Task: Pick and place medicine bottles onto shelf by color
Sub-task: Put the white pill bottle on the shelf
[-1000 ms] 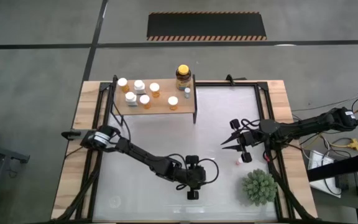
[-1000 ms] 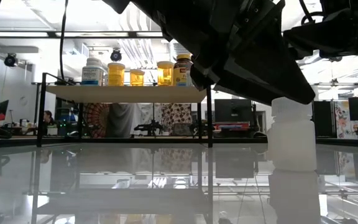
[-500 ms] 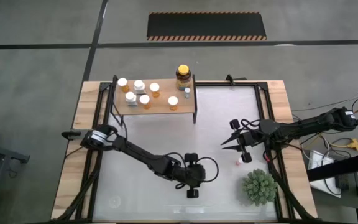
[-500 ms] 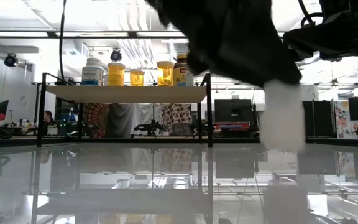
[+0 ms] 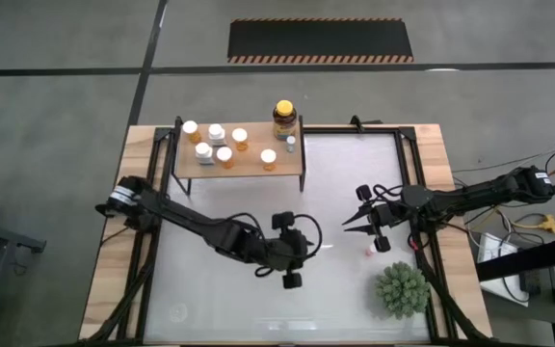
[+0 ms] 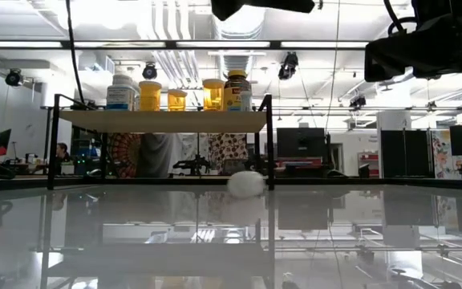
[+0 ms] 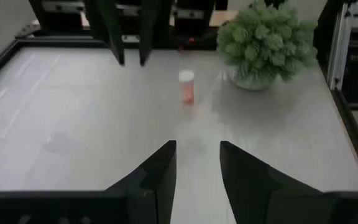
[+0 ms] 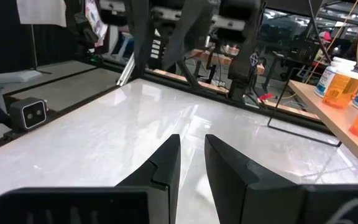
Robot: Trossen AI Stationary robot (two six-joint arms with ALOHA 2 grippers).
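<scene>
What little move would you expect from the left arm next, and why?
Probably a short move back to the left and toward the shelf, away from the small orange bottle. The left end effector is open and empty, though that bottle stands upright on the table almost straight ahead of it, beside the plant. The right end effector waits, also empty.

No legible text on the bottle (image 6: 122, 93) labels or anywhere else in view.

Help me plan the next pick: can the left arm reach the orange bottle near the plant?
Probably yes: the orange bottle stands on bare table straight ahead of the left gripper, jaws apart and empty, though the right gripper hangs close by.
</scene>
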